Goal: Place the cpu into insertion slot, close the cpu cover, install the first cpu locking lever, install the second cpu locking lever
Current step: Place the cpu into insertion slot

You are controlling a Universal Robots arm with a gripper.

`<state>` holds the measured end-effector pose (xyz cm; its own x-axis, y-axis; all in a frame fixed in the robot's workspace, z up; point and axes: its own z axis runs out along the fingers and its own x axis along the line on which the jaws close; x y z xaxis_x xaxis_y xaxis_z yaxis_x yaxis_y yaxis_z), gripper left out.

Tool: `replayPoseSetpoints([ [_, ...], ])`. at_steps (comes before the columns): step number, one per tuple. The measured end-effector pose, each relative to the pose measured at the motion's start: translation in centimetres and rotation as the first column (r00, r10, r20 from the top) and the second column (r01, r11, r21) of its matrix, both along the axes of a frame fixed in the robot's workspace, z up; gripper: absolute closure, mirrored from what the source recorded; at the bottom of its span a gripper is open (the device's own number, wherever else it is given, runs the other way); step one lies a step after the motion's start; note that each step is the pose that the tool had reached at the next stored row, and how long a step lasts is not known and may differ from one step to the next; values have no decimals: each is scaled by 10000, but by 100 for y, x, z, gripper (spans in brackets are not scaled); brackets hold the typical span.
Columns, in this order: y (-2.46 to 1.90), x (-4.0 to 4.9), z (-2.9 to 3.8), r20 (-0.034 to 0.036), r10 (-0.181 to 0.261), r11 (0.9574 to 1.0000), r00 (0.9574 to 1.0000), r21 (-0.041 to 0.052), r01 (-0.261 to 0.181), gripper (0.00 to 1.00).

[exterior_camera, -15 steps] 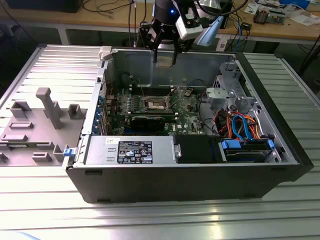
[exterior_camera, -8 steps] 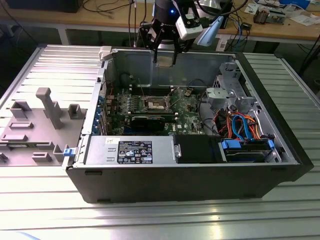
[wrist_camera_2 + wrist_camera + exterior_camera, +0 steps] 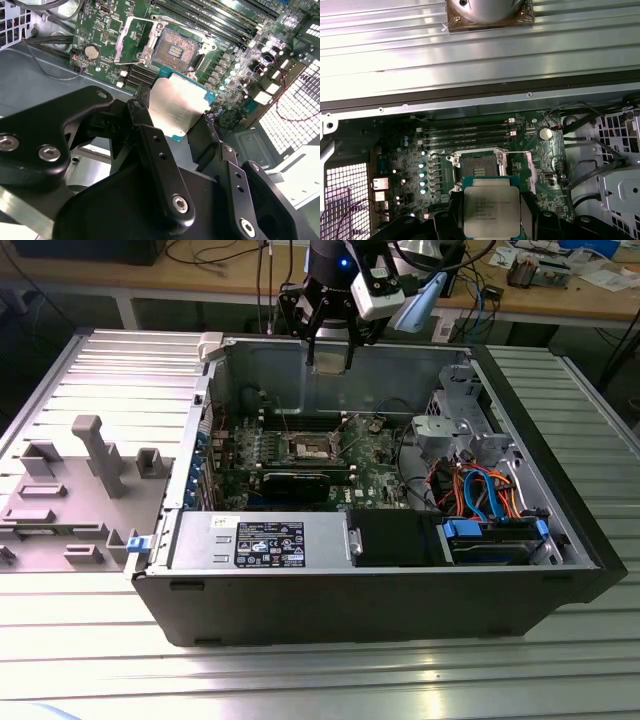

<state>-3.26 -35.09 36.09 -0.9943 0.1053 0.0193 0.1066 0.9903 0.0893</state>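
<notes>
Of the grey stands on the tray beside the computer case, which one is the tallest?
The T-topped post, standing between the forked bracket and the small block in the exterior view; it rises well above both.

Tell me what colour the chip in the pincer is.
The cpu is silver-grey on top, green-edged; first wrist view shows it best.

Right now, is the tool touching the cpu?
Touching. In the second wrist view the tool clamps the cpu, its fingers pressed against two opposite edges with no gap.
</notes>
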Motion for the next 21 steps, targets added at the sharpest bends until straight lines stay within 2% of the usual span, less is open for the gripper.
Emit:
replayPoseSetpoints([
  [4, 0, 0, 0, 0, -158, 9999, 9999, 0, 158, 46],
  [21, 0, 0, 0, 0, -317, 9995, 9995, 0, 317, 46],
])
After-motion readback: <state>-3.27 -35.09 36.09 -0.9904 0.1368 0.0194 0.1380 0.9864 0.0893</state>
